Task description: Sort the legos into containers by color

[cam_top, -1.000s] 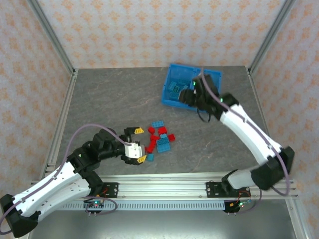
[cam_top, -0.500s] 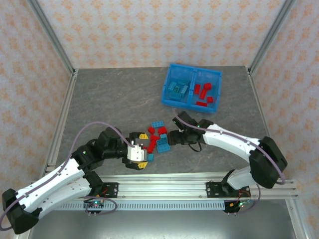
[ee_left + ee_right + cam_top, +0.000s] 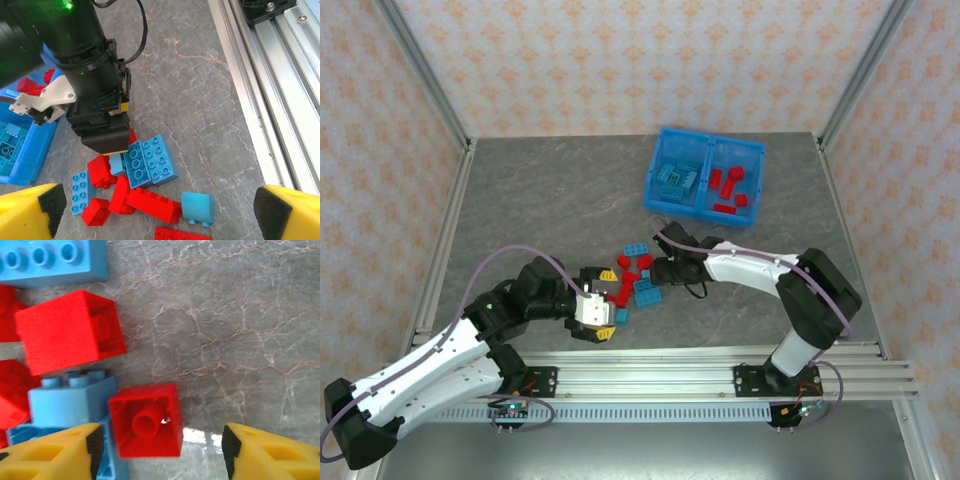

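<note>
Underside of red lego [image 3: 145,420] faces up, studs down.

This looks like a lab test booth. Aluminium posts [image 3: 423,72] hold patterned wall panels [image 3: 640,60] around a grey marbled table [image 3: 550,190]. A metal mounting rail [image 3: 670,362] runs along its near edge.

right gripper [image 3: 660,272] crowds the legos' [image 3: 646,292] right side.
</note>
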Available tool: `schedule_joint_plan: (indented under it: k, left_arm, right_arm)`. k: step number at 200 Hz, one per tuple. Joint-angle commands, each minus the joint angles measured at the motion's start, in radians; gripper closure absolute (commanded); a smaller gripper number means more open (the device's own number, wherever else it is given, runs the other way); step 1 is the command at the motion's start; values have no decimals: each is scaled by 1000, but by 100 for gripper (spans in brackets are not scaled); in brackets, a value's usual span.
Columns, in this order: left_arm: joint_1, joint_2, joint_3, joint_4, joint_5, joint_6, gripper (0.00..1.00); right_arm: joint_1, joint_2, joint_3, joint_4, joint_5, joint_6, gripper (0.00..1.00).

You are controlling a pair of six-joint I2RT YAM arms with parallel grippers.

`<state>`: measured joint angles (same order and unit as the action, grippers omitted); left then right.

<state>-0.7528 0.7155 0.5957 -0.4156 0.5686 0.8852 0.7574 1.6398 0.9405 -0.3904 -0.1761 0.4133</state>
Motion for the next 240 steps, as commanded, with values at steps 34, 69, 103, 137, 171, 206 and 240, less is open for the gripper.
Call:
schedule_joint_plan:
  k: [34, 69, 103, 137, 171, 206, 240]
  left_arm:
    - [-8, -2, 36, -28, -9, 10, 0]
    - [-10, -3, 38, -31, -10, 9, 0]
    - [-9, -4, 38, -29, -10, 11, 0]
    - [-10, -17, 36, -21, -24, 9, 0]
    - [-8, -40, 20, 24, -60, -14, 0]
    - [-10, -34, 16, 76, -134, -85, 0]
    - [-10, -35, 16, 82, -165, -99, 0]
  right_arm:
    - [-25, 54, 12, 37, 36, 72, 48]
    - [-45, 52, -2, 9, 70, 106, 54]
    - [-46, 33, -2, -22, 117, 131, 65]
    - [-45, -123, -23, -18, 173, 159, 69]
    - [-72, -310, -6, -44, 299, 169, 69]
    - [-255, -344, 129, -92, 395, 108, 68]
    - [-463, -99, 407, -156, 296, 22, 69]
